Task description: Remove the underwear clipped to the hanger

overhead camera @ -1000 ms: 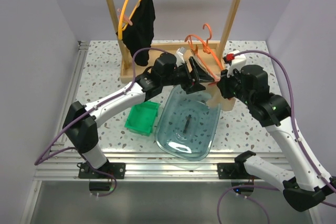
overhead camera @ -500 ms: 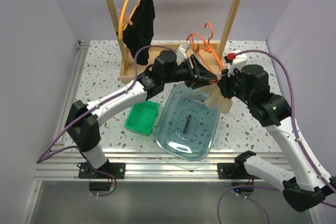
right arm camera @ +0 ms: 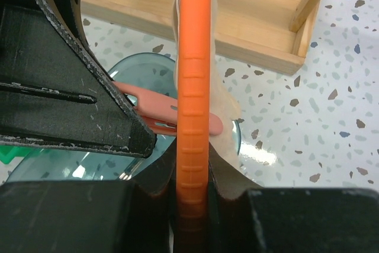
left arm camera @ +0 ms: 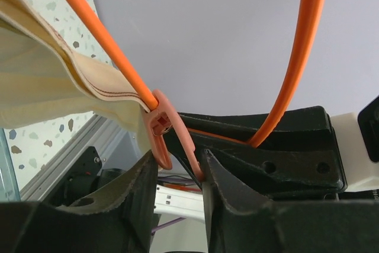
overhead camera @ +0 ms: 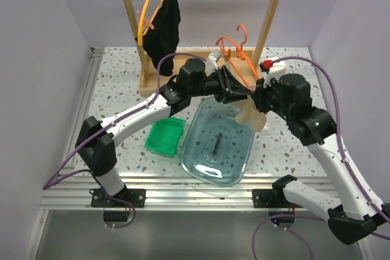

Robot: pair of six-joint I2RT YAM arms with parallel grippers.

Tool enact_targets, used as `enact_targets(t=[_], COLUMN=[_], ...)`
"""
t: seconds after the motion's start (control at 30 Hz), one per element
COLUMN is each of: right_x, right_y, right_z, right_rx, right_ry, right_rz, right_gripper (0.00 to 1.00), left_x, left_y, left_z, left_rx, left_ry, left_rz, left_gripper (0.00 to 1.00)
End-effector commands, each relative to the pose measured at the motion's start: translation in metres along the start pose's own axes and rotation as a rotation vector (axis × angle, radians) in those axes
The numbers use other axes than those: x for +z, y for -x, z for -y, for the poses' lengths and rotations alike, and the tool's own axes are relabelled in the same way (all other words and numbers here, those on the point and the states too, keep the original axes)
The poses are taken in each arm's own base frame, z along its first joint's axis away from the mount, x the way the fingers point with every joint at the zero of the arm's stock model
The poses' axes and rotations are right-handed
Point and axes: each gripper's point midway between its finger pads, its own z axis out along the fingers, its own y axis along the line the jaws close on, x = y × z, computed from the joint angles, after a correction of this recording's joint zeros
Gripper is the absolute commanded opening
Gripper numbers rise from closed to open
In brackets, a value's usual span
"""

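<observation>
The black underwear (overhead camera: 163,27) hangs clipped to a yellow hanger (overhead camera: 148,10) on the wooden rack's top left. My right gripper (overhead camera: 260,97) is shut on an orange hanger (overhead camera: 235,55), whose bar shows between its jaws in the right wrist view (right arm camera: 192,117). The beige underwear (overhead camera: 251,117) hangs from this hanger over a clear bowl (overhead camera: 207,165). It also shows in the wrist views (left arm camera: 47,90) (right arm camera: 224,108). My left gripper (overhead camera: 241,93) (left arm camera: 177,161) is part open around the handles of the pink clip (left arm camera: 167,128) (right arm camera: 160,117) that pins the beige cloth to the hanger (left arm camera: 100,34).
A green bin (overhead camera: 166,136) sits left of the bowl. The wooden rack's base (overhead camera: 152,81) (right arm camera: 254,10) and two posts (overhead camera: 271,10) stand behind the grippers. A dark small item (overhead camera: 217,140) lies in the bowl.
My left gripper has moved right onto the clip. The orange hanger and the beige underwear have stayed in about the same place over the bowl.
</observation>
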Motion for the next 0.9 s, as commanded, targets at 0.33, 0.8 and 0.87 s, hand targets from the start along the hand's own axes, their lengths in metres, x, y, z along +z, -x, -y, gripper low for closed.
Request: enact_targets(t=[0.33, 0.8, 0.87], right_x=[-0.006, -0.008, -0.008], right_y=[0.02, 0.022, 0.022], right_z=[-0.001, -0.003, -0.003], right_rx=[0.001, -0.004, -0.005], right_ry=[0.009, 0.019, 0.02], right_rz=[0.083, 0.089, 0.087], right_gripper=[0.0, 0.0, 0.0], left_x=[-0.018, -0.003, -0.001], left_y=[0.005, 0.015, 0.016], left_z=[0.033, 0.007, 0.008], left_rx=[0.062, 0.013, 0.007], left_ry=[-0.075, -0.007, -0.015], left_rz=[0.057, 0.032, 0.029], left_gripper=[0.85, 0.91, 0.86])
